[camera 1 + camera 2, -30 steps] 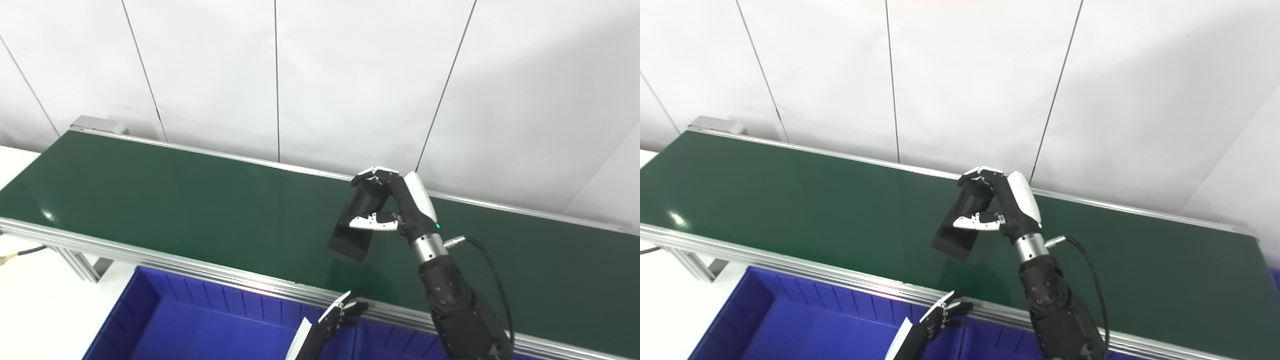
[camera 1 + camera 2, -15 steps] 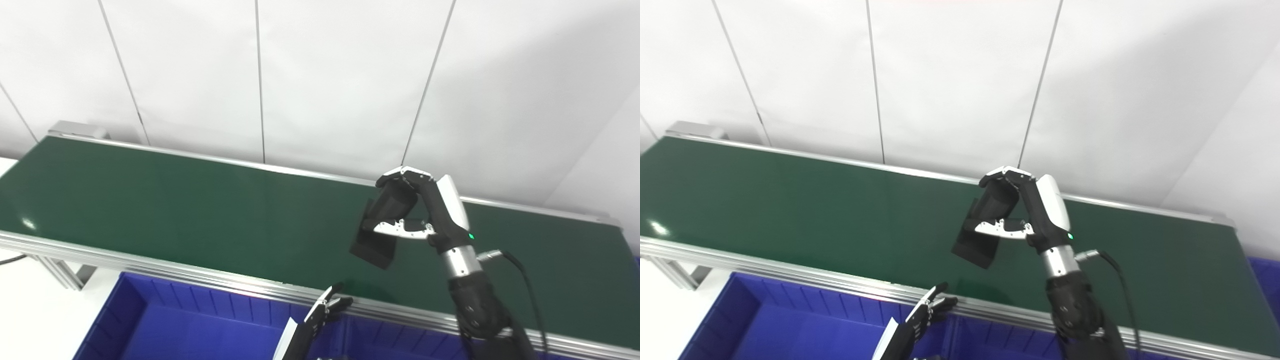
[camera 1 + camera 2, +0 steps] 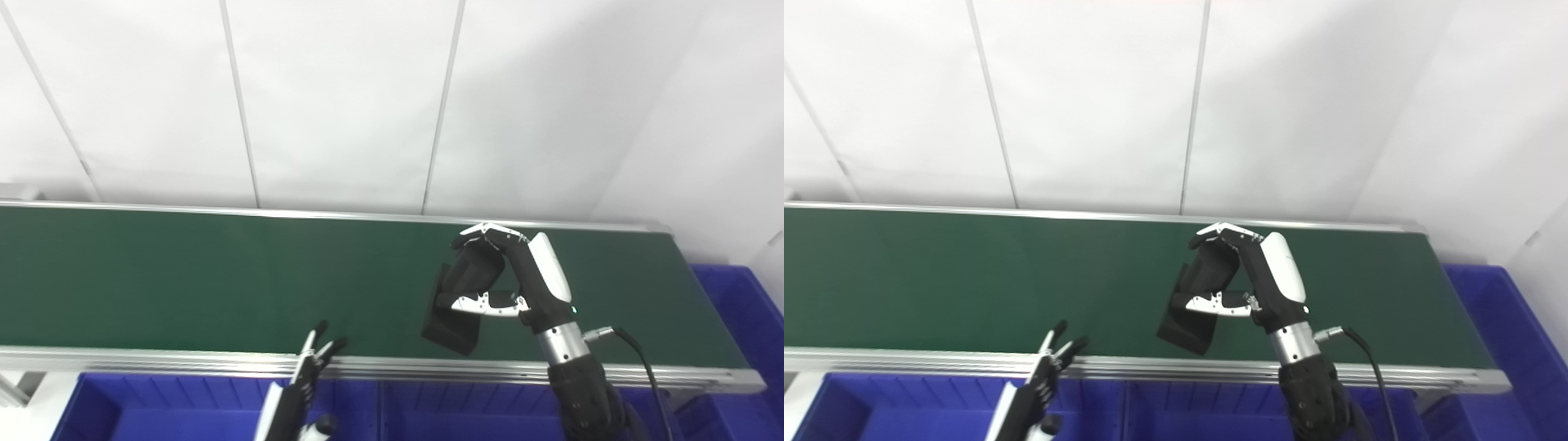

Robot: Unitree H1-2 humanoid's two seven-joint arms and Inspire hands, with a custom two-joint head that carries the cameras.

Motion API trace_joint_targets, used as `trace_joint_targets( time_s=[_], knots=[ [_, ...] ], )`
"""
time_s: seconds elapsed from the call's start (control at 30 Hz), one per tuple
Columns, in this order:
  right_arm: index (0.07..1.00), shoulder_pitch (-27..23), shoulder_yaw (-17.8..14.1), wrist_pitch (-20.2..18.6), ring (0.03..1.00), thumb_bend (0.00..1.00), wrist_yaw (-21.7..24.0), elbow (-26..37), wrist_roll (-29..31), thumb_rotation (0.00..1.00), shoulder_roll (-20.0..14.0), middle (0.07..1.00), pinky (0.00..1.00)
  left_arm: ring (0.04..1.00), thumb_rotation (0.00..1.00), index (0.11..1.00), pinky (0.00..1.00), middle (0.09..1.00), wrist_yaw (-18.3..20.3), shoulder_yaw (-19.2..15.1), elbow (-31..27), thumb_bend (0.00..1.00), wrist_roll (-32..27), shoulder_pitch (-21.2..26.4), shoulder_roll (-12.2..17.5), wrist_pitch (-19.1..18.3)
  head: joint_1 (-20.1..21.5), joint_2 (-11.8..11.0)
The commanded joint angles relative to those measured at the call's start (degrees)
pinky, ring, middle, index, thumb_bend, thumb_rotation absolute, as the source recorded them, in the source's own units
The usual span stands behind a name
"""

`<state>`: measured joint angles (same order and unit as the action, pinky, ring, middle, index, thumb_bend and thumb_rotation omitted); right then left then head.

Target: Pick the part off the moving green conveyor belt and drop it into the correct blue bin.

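Nearest to us, blue bins [image 3: 184, 410] line the bottom edge beneath the belt's metal rail [image 3: 153, 361], with another blue bin [image 3: 744, 318] past the belt's right end. Our left hand [image 3: 303, 380] rises in front of the rail, fingers spread and holding nothing. Farther on, above the green conveyor belt [image 3: 184, 275], our right hand [image 3: 514, 282] is clamped around the black part [image 3: 456, 306], fingers curled over its top and thumb across its front; the part hangs tilted, clear of the belt. Behind stands a white panelled wall [image 3: 337, 104].

Bright, even light (soft wall shadows).
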<state>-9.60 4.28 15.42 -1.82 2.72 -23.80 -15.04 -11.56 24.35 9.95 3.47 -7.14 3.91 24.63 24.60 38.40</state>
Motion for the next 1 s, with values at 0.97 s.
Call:
trace_joint_targets(
  time_s=[0.97],
  knots=[
    [0.533, 22.09, -9.29, -3.44, 0.396, 0.51, 5.81, 15.76, -1.26, 0.00, -11.69, 0.480, 0.34, 0.887, 0.89, 0.971, 0.85, 0.866, 13.54, -10.45, -10.32, 0.90, -1.86, 0.50, -1.59, -1.11, 5.01, 9.03]
  ],
)
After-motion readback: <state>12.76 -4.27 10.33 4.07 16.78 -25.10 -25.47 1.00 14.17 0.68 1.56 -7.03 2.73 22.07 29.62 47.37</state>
